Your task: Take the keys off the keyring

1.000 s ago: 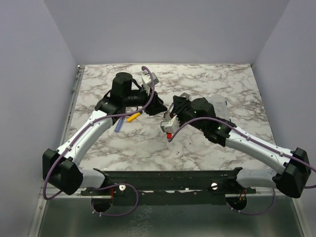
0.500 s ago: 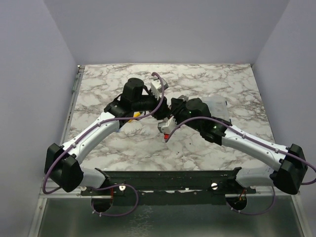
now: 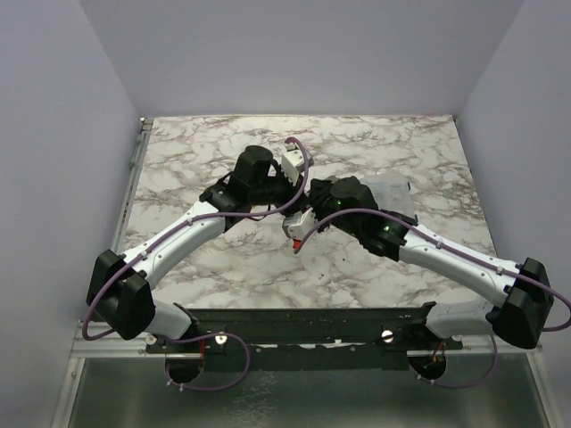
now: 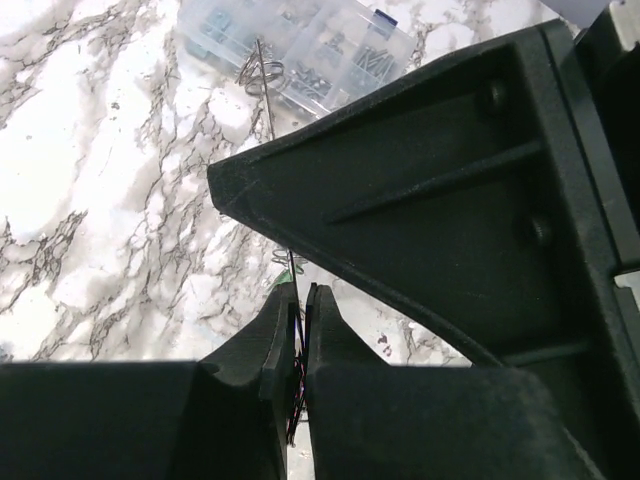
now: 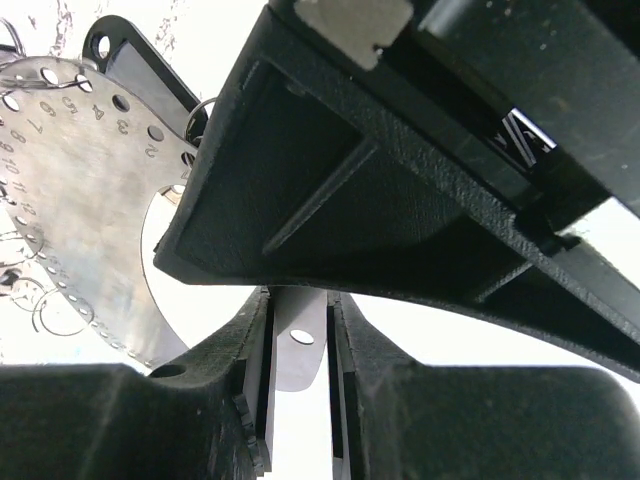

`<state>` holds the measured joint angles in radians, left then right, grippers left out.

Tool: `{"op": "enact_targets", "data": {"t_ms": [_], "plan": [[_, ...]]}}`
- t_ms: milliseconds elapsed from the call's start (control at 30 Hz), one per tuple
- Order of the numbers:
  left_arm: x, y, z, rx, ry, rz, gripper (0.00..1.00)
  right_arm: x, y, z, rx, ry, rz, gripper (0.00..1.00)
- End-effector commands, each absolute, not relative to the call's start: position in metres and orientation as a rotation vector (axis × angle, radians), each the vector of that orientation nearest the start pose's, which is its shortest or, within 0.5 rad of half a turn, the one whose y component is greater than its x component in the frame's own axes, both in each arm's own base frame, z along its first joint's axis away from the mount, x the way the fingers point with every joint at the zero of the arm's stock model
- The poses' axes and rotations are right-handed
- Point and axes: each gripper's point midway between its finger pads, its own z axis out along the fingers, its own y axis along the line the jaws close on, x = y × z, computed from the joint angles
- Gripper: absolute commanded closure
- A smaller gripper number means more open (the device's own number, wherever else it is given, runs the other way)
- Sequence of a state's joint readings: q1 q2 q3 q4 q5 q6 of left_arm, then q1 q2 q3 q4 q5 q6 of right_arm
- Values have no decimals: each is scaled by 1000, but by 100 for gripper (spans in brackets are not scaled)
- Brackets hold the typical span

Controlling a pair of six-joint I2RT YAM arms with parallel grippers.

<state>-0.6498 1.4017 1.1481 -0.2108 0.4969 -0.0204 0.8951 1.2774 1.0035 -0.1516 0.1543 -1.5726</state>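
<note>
Marble-patterned desk (image 3: 223,259), white with grey veins, enclosed by plain lavender walls. Top view: left tool (image 3: 290,209) and right tool (image 3: 302,230) meet tip to tip at mid-desk with their black bodies crossing. Anything they hold is hidden between them. Clear plastic box (image 3: 394,191) lies on the desk behind the right arm. Left wrist view: the left tool's fingers (image 4: 272,345) stand all but closed, nipping the lower end of the keyring (image 4: 272,120). It is seen edge-on as a thin wire line running up toward the box. The dark bit in the gap cannot be made out. The right tool's body fills the right side. Right wrist view: between the right tool's fingers (image 5: 250,350) shows a flat metal strip (image 5: 298,340) with one hole; whether it is a key blade cannot be told. Round metal disc (image 5: 70,200) with numbered holes hangs at left. Black-headed key (image 5: 125,55), a hole through its head, shows at upper left just behind the disc's rim.
</note>
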Motion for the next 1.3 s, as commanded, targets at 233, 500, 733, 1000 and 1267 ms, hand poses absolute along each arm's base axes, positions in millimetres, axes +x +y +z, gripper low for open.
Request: {"op": "enact_targets", "data": {"t_ms": [233, 500, 733, 1000, 1267], "plan": [[287, -289, 243, 891, 1861, -935, 100, 292, 263, 268, -1817, 1067, -374, 14], [285, -269, 248, 990, 1778, -962, 100, 264, 243, 288, -1653, 1484, 234, 0], [258, -268, 245, 1186, 1698, -1016, 100, 260, 228, 311, -1459, 1625, 711, 2], [228, -280, 251, 1401, 1598, -1022, 100, 244, 252, 304, -1450, 1560, 996, 7], [211, -294, 251, 1475, 1575, -1061, 100, 230, 270, 252, -1542, 1655, 1075, 19]]}}
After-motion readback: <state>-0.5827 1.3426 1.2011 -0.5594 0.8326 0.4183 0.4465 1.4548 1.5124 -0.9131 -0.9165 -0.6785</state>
